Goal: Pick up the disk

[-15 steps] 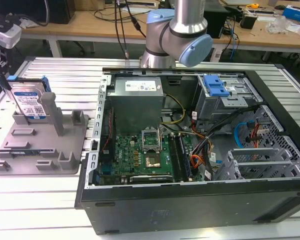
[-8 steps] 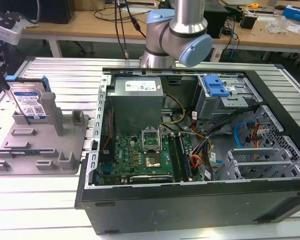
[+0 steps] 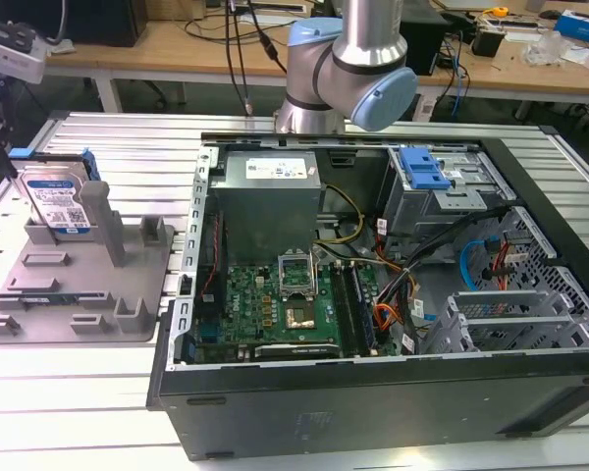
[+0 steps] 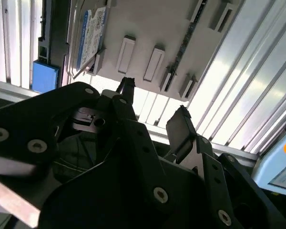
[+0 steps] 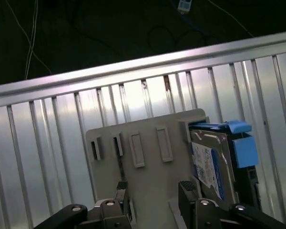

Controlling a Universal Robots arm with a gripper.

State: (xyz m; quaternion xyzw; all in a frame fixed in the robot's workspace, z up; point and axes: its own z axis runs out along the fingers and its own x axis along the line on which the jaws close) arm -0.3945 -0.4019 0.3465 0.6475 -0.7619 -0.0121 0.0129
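The arm (image 3: 348, 69), top centre of the exterior view, is silver tube with pale-blue joint caps; in both wrist views its black jaws carry silver screws.

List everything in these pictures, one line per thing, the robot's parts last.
disk: one, silver with a blue-and-white label and blue rails, propped in the fixture tray's far end, at the exterior view's left.
fixture tray: one, grey, on the table beside the case.
computer case: one, black, lying open at the centre.
motherboard: one, green, inside the case.
power supply: one, grey, at the case's far side.
drive cage: one, grey with a blue handle, inside the case.
table: one, slatted silver.
robot arm: one, silver and pale blue, behind the case.
tool: one, black, open, holding nothing, over the tray.
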